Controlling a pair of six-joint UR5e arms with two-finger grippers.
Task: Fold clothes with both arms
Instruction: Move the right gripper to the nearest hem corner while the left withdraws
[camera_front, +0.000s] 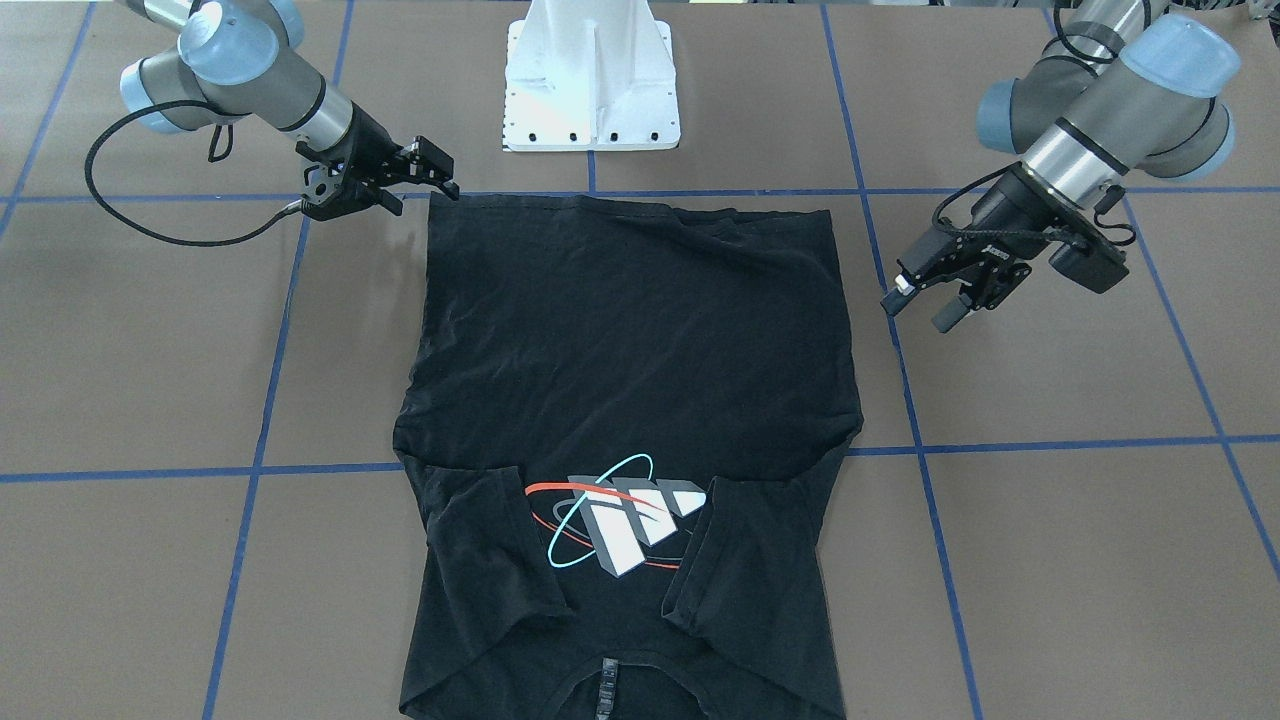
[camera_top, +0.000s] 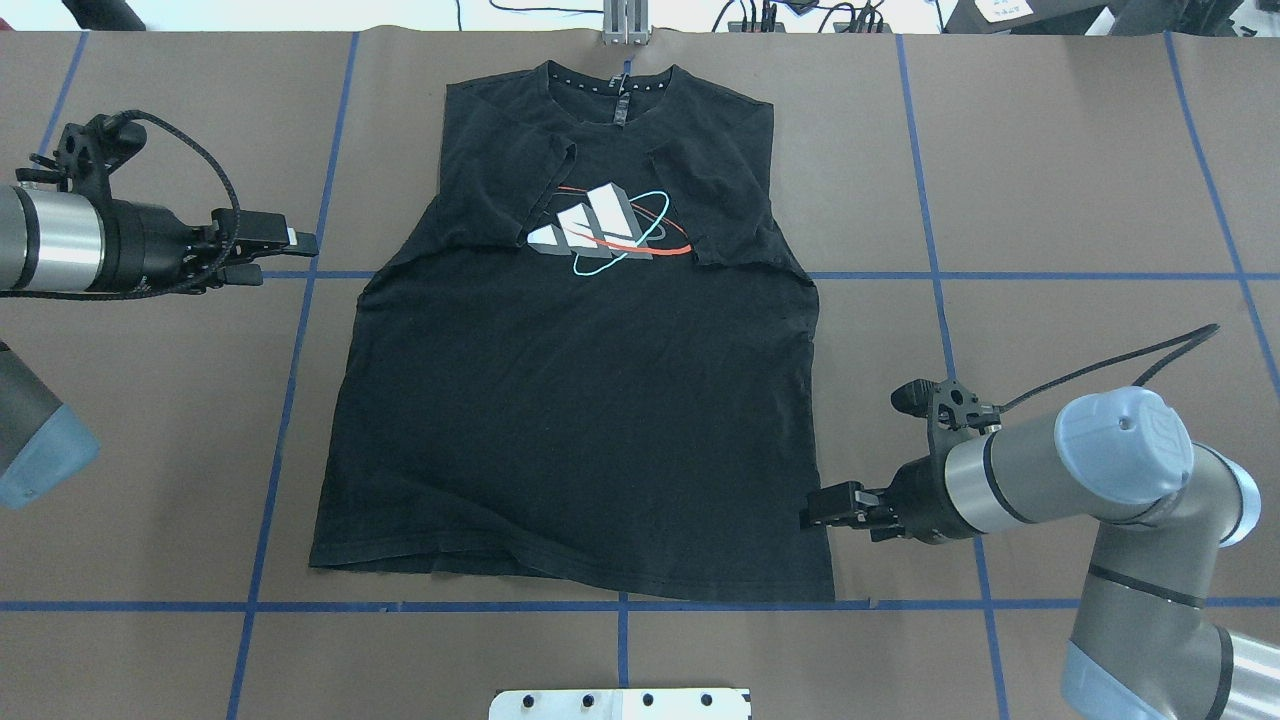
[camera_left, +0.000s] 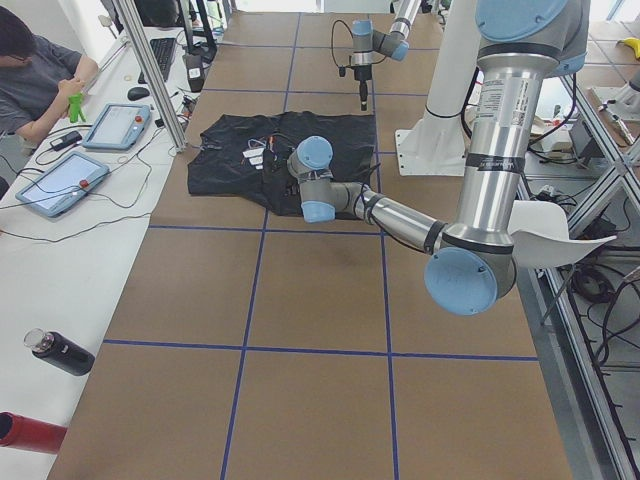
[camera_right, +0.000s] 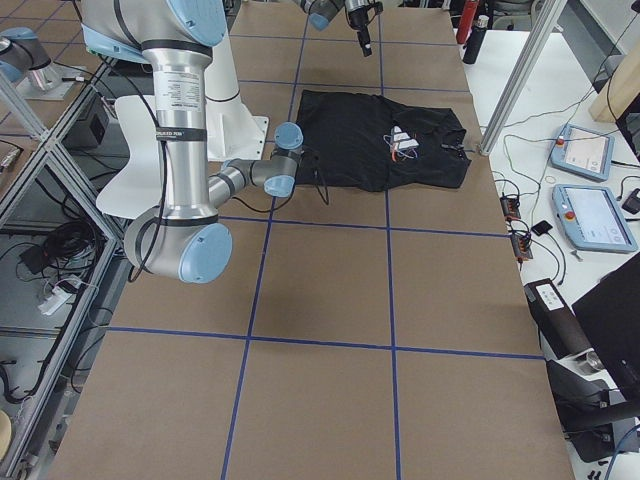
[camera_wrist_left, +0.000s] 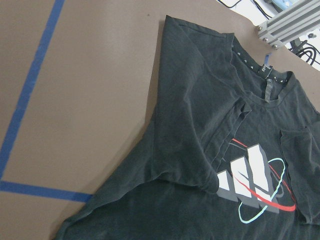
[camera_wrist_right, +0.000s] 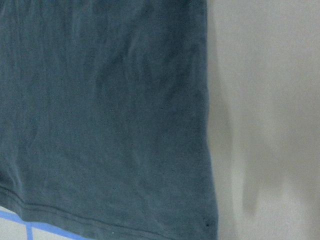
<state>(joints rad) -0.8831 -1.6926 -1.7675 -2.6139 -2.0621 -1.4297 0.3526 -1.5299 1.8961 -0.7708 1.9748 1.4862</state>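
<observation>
Where my left gripper hangs: off the T-shirt's left sleeve side, apart, jaws parted, empty.
T-shirt: flat, print up, sleeves folded inward; soft black knit, faintly creased.
My right gripper: at the T-shirt's right edge near the hem, jaws parted, nothing held.

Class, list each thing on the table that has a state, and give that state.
T-shirt: flat, print up, both sleeves folded in.
Left gripper: open, empty, clear of the T-shirt.
Right gripper: open, empty, at the hem corner.
</observation>
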